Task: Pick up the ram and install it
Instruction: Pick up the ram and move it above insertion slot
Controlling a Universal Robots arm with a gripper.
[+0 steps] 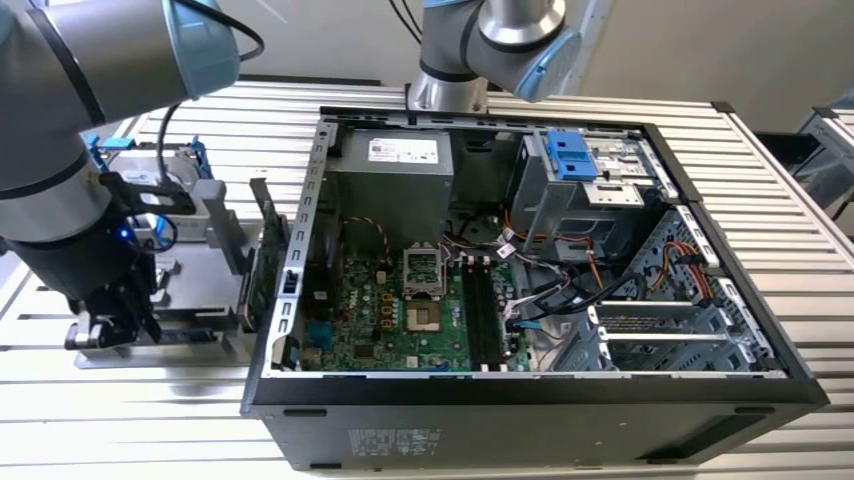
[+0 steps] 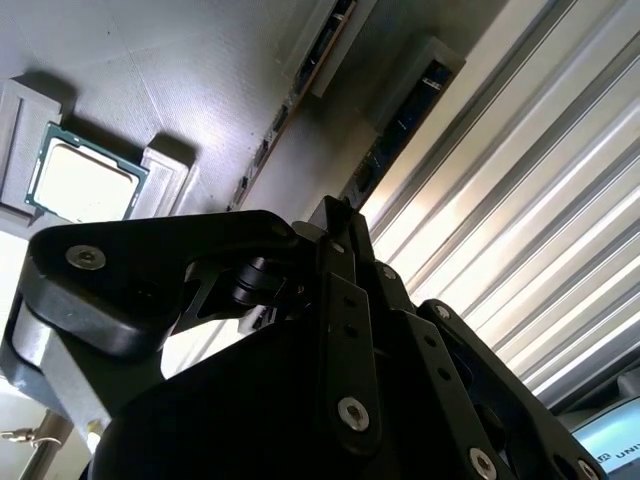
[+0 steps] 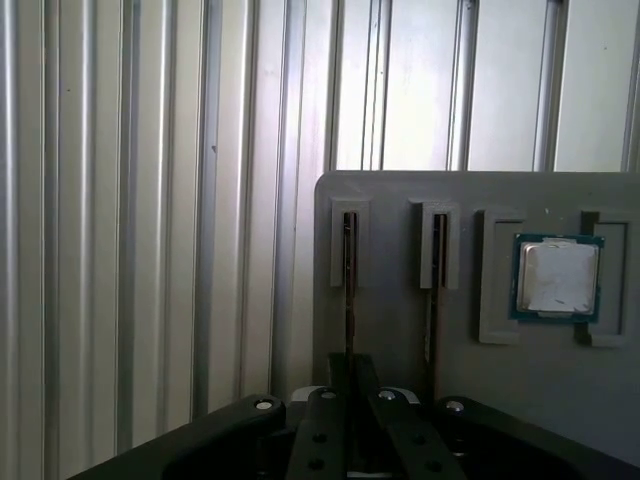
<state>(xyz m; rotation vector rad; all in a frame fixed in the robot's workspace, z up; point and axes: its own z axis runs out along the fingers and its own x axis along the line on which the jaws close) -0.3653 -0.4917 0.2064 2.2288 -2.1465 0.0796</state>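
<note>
Closest in both wrist views is the black gripper (image 3: pixel 351 362), its jaws drawn close together on the thin edge of the ram (image 3: pixel 348 285), with no gap visible on either side. That ram stands on edge in a slot of the grey tray (image 3: pixel 392 330). Just beside it a second stick (image 3: pixel 433 290) stands in its own slot. Past that a CPU (image 3: pixel 557 277) lies flat in a square recess, metal lid up; no print on the lid can be read. The ribbed table (image 3: pixel 150 200) runs beyond the tray. The second wrist view gives the same tray from low along the gripper, plus a corner of dark lettering at the frame's edge.

The exterior view adds the arm (image 1: pixel 54 150) reaching down to the tray at that view's left. Farther right is the open case (image 1: pixel 534 415), with a green motherboard (image 1: pixel 380 310), long black slots (image 1: pixel 483 310) beside the CPU socket, and a white label (image 1: pixel 403 151) on the power supply, its text too small to read.
</note>
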